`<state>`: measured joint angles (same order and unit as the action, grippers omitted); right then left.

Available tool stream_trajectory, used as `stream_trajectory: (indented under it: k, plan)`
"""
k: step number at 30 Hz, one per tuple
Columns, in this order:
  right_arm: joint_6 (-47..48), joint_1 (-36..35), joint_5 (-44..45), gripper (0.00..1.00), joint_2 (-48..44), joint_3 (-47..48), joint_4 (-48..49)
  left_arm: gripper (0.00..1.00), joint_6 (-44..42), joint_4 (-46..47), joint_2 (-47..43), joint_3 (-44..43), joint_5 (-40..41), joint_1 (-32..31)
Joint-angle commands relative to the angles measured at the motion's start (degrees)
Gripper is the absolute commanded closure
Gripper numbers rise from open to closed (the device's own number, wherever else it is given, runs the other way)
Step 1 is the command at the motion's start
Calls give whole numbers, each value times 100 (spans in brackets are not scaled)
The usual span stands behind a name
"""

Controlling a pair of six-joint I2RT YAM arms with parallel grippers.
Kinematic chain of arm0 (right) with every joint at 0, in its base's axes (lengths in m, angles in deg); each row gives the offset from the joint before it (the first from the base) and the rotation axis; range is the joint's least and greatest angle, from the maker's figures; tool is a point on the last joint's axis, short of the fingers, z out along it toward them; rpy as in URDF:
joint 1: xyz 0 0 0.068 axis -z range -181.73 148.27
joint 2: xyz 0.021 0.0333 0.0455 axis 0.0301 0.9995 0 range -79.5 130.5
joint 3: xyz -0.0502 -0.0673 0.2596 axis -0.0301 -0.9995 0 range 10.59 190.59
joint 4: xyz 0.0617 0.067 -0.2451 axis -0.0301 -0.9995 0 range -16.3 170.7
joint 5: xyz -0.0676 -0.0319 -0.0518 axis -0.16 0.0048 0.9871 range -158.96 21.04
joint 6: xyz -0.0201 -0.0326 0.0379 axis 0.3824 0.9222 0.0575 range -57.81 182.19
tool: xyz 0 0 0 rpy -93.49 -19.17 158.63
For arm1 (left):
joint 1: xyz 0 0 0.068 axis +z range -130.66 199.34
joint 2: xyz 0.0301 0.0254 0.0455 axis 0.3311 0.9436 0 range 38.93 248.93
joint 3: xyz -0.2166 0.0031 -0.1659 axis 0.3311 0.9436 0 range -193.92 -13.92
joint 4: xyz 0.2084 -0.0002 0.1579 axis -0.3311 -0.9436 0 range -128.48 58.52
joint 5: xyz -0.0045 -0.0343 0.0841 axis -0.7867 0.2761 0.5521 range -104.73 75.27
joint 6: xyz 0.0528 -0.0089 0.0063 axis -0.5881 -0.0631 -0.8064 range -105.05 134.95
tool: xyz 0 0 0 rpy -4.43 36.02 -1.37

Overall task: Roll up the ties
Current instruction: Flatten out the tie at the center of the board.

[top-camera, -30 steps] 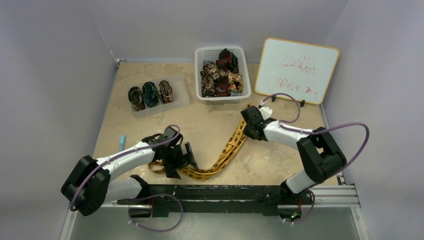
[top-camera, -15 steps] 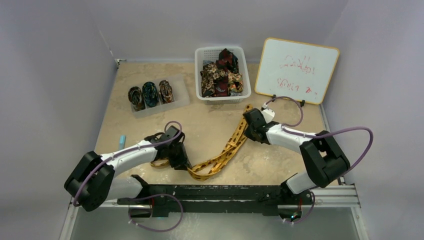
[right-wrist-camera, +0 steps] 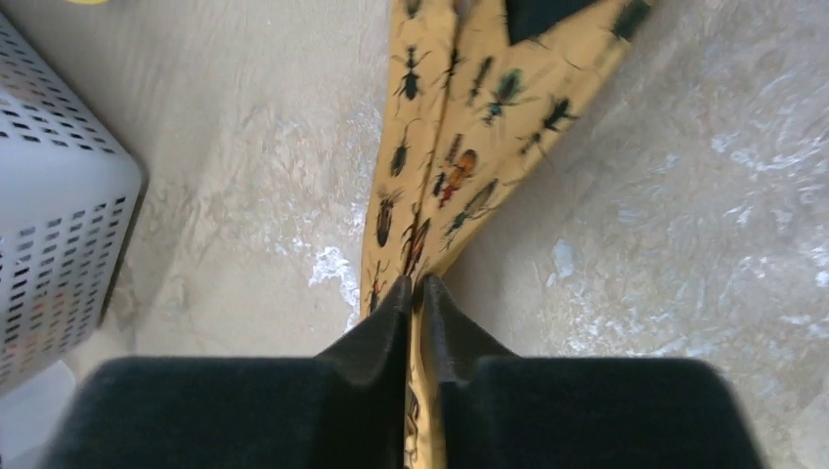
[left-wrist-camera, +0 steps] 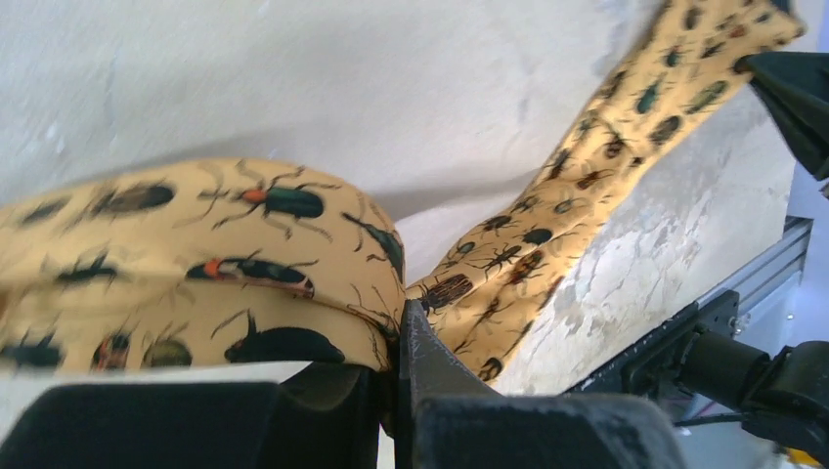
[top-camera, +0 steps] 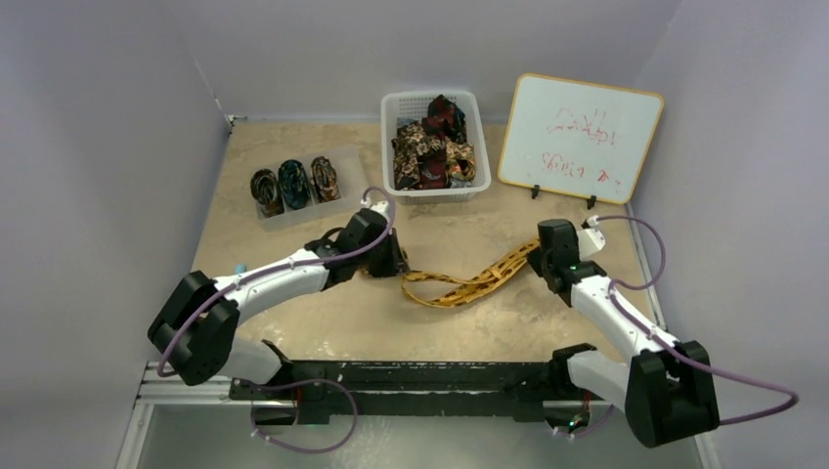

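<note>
Tie: golden-yellow fabric necktie printed with beetles [top-camera: 469, 286], doubled over, stretched across the beige stone-look counter [top-camera: 440, 234] between the two arms.
Long axis: left to right, right end angled toward the far side.
Left jaws: clamped partway along the tie.
Right jaws: clamped on its right end.
Writing: red scrawl on the framed whiteboard [top-camera: 582, 137], unreadable.
Beyond: white perforated plastic basket [top-camera: 387, 137] holding heaped patterned ties [top-camera: 430, 147].
</note>
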<state>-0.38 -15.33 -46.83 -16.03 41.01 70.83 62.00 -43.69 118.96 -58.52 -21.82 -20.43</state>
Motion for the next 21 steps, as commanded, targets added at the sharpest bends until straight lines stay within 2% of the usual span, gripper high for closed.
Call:
stream_trajectory:
  k: [1, 3, 6, 8, 10, 11, 12, 13, 14, 16, 19, 21]
  plan:
    - [-465, 75, 217, 71, -294, -197, -159, 100, -962, 1025, -3, 2, 699, -533]
    - [-509, 86, 275, 46, -324, -121, -397, 98, -866, 1346, -103, 455, 987, -809]
    - [-201, 86, 116, 30, -493, 42, -431, 91, -349, 1455, -349, 1133, 925, -967]
    - [219, 86, -124, 26, -650, 211, -286, 72, 90, 1356, -724, 1607, 941, -1010]
    - [1258, 86, -779, 21, -781, 200, 537, 53, 472, 1077, -1157, 1921, 1013, -1023]
    - [1807, 80, -1684, 20, -806, 162, 1076, 45, 591, 907, -1410, 2052, 1022, -1032]
    - [2178, 79, -2206, 20, -782, 142, 1419, 39, 756, 717, -1668, 2166, 1056, -1033]
    - [2457, 67, -3289, 17, -734, 61, 1872, 32, 932, 499, -1959, 2251, 1088, -1033]
    - [2645, -13, -3940, 16, -667, -29, 2316, 22, 1091, 274, -2232, 2290, 1126, -1041]
    - [2783, -431, -4133, 16, -508, -45, 2707, 18, 1411, -265, -2750, 2310, 1221, -1042]
    - [3313, -1732, -3312, 15, -121, 200, 2854, 14, 1614, -1088, -3245, 2077, 1415, -1033]
    - [3543, -2396, -3369, 15, 121, 135, 3363, 12, 1782, -1533, -3285, 1806, 1565, -990]
